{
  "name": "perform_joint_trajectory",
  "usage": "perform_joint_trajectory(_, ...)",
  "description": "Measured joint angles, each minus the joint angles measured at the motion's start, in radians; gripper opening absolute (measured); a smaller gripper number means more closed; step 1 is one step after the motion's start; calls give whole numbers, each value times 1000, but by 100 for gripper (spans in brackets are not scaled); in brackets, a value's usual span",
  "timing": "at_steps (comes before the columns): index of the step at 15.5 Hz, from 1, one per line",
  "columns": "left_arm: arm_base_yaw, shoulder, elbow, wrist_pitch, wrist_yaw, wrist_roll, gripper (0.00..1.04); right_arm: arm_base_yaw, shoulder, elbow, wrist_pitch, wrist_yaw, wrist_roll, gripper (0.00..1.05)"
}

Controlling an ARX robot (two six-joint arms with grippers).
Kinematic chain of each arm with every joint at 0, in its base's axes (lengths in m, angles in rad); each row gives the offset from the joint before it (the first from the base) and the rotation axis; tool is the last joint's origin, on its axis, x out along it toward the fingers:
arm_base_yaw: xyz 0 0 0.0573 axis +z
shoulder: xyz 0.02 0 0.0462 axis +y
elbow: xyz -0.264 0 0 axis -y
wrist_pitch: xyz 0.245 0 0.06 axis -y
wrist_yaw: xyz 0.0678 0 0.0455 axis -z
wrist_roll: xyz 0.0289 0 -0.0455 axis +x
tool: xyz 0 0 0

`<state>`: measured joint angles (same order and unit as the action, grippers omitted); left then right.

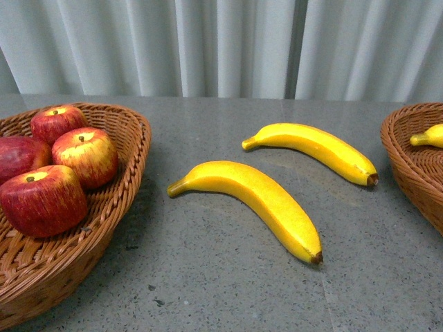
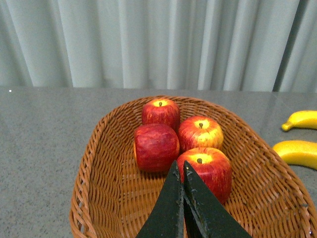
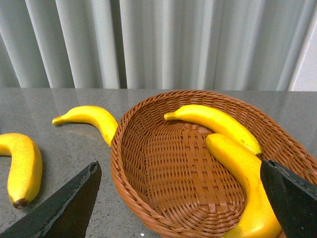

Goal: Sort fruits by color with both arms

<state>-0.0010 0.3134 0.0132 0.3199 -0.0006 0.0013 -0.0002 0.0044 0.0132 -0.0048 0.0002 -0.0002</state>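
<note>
Several red apples [image 1: 83, 155] lie in the wicker basket [image 1: 138, 131] at the left. In the left wrist view, my left gripper [image 2: 179, 166] is shut and empty, well short of the apples in that basket [image 2: 94, 144]. Two yellow bananas [image 1: 256, 197] [image 1: 318, 146] lie on the table's middle. My right gripper [image 3: 178, 166] is open and empty over the right basket [image 3: 119, 158], which holds two bananas [image 3: 218, 121] [image 3: 242, 173]. Neither arm shows in the front view.
The grey table [image 1: 221, 290] has a pale curtain [image 1: 221, 41] behind it. The right basket [image 1: 408, 159] shows at the front view's right edge with a banana tip [image 1: 430, 135] in it. The two loose bananas lie between the baskets.
</note>
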Motion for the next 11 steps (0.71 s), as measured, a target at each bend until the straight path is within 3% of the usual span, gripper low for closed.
perform_joint_trajectory(9, 0, -148, 0, -154, 1, 0, 1, 0, 0, 0, 0, 0, 0, 98)
perform_joint_trajectory(10, 0, -232, 1, -287, 1, 0, 1, 0, 0, 0, 0, 0, 0, 98)
perform_joint_trajectory(11, 0, -304, 1, -320, 0, 0, 1, 0, 0, 0, 0, 0, 0, 98)
